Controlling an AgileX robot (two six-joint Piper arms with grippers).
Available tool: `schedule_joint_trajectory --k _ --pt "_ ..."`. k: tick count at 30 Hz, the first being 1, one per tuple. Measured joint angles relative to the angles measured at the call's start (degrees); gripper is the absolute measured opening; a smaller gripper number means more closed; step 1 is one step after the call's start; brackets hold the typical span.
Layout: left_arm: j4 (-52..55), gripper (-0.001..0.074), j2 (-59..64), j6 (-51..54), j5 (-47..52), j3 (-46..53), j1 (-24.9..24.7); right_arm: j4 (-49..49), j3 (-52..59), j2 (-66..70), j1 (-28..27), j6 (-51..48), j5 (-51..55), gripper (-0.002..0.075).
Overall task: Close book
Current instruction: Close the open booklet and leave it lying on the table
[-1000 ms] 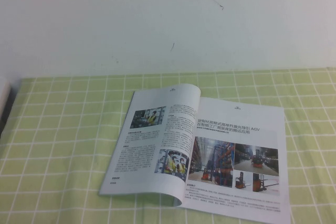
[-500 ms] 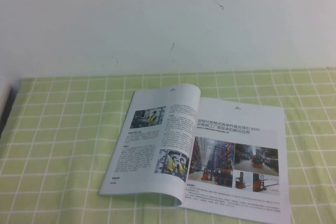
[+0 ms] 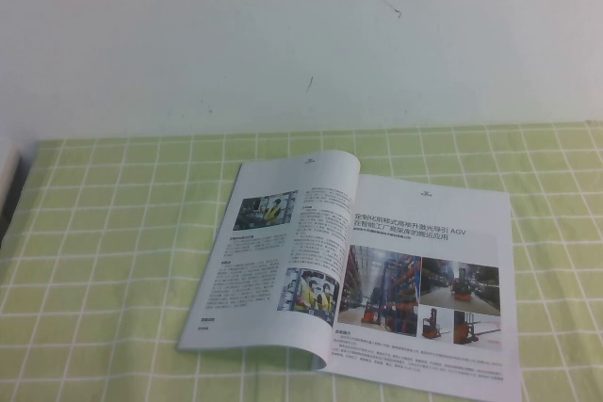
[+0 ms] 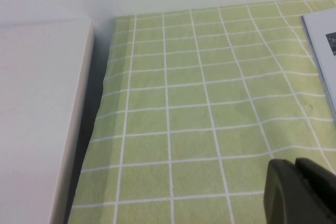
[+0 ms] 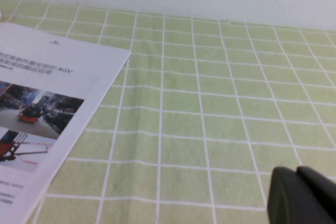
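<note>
The book (image 3: 358,270) lies open on the checked tablecloth (image 3: 104,233), right of centre and near the robot's edge. Its left page (image 3: 273,251) is bowed up beside the spine. It is judged thin, light and floppy, with glossy, slippery paper, so the left page's outer edge is best taken and folded over. The cloth is soft and may wrinkle. A plain wall (image 3: 283,35) is seen behind. The left gripper (image 4: 302,192) is held over bare cloth left of the book, and the right gripper (image 5: 304,198) over bare cloth to its right. Whether either is open or closed cannot be told.
</note>
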Motion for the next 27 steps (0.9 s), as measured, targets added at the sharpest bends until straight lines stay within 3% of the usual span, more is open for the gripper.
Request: schedule_joint_trajectory --k 5,11,17,24,27 --pt "0.1 -0.0004 0.0 -0.23 -9.01 0.7 0.0 0.0 0.47 0.0 0.0 0.0 -8.56 -0.0003" --pt "-0.36 -0.0004 0.0 -0.88 -28.84 0.7 0.0 0.0 0.47 0.0 0.0 0.0 -37.01 -0.0003" --pt "-0.36 -0.0004 0.0 -1.14 -43.79 0.7 0.0 0.56 0.37 0.0 0.0 0.51 -58.84 -0.0003" --pt "-0.99 -0.0004 0.0 -4.13 -47.66 0.7 0.0 10.16 0.37 0.0 0.0 0.94 -63.31 -0.0003" --pt "-1.77 -0.0004 0.0 -6.32 -44.48 0.47 0.0 11.72 -1.4 0.0 0.0 0.94 -56.4 -0.0003"
